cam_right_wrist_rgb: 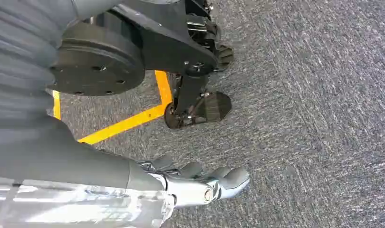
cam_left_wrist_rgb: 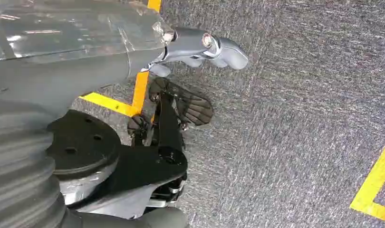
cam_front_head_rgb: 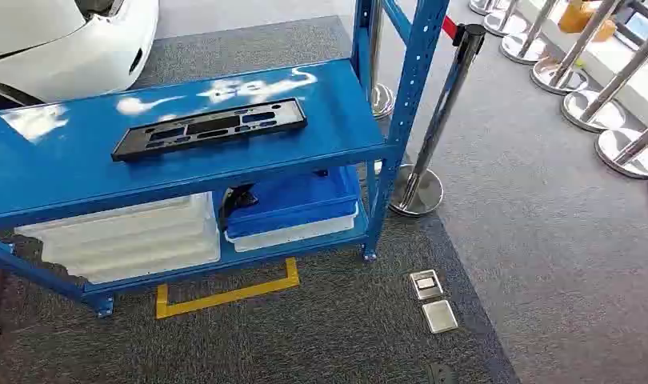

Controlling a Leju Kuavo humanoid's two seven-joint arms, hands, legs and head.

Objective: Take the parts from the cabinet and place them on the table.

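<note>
A flat black panel part (cam_front_head_rgb: pixel 210 128) with several cut-outs lies on the top shelf of the blue cabinet (cam_front_head_rgb: pixel 337 120), a little right of the shelf's middle. On the lower shelf a small dark object (cam_front_head_rgb: pixel 238 198) sits between the trays; what it is cannot be made out. My left hand (cam_left_wrist_rgb: pixel 200 47) hangs at my side over grey carpet, fingers loosely extended and holding nothing. My right hand (cam_right_wrist_rgb: pixel 200 183) hangs the same way, empty, above carpet.
The lower shelf carries stacked white trays (cam_front_head_rgb: pixel 129 236) and a blue tray (cam_front_head_rgb: pixel 293 204) on a white one. Yellow floor tape (cam_front_head_rgb: pixel 225 296) runs below the cabinet. A stanchion post (cam_front_head_rgb: pixel 417 192) stands at its right corner, with more stanchions (cam_front_head_rgb: pixel 593 104) farther right. Floor sockets (cam_front_head_rgb: pixel 433 300) lie nearby.
</note>
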